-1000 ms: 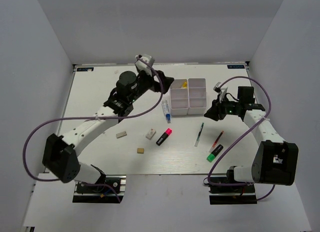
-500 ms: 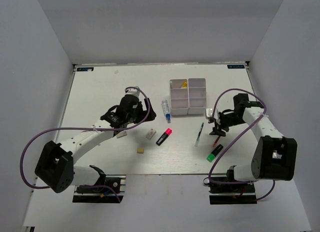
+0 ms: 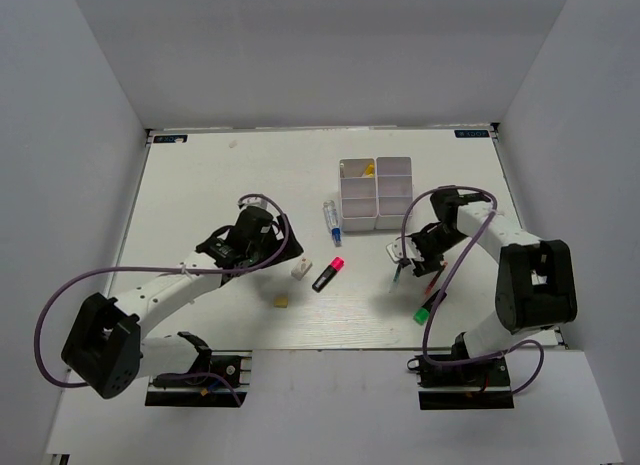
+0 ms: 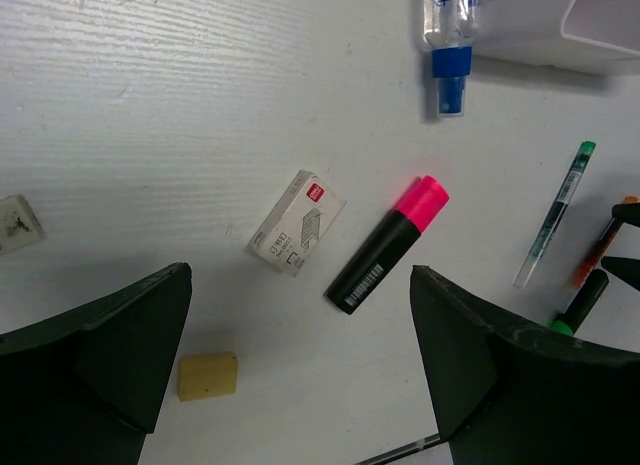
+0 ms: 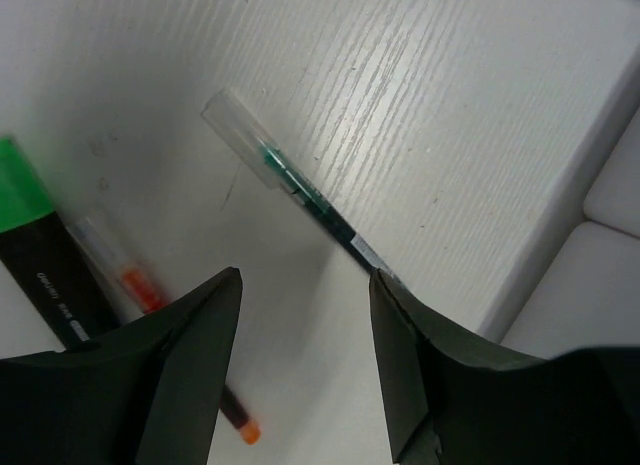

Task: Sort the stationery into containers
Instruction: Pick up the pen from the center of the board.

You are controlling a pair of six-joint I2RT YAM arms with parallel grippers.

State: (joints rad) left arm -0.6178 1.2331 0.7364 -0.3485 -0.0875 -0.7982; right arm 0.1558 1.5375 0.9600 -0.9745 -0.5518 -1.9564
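Note:
The containers (image 3: 376,192) are a white six-compartment box at the back centre. Loose stationery lies in front of it: a blue-capped marker (image 3: 331,217), a white eraser block (image 3: 298,270), a pink-and-black highlighter (image 3: 327,275), a tan eraser (image 3: 282,301), a green pen (image 3: 400,269), an orange pen (image 3: 433,281) and a green highlighter (image 3: 430,307). My left gripper (image 4: 300,370) stands wide open above the table. The tan eraser (image 4: 208,375) is beside its left finger and the pink highlighter (image 4: 388,243) lies ahead. My right gripper (image 5: 305,290) is open and empty, with the green pen (image 5: 300,190) just past its tips.
Another small white block (image 4: 15,223) lies at the left edge of the left wrist view, hidden under the arm from above. The container wall (image 5: 610,255) is close on the right of the right gripper. The orange pen (image 5: 140,290) and green highlighter (image 5: 40,245) lie by its left finger.
The left arm has swung from the containers down to the erasers and lowered. The right gripper has moved left and nearer, to the green pen, and its jaws have widened.

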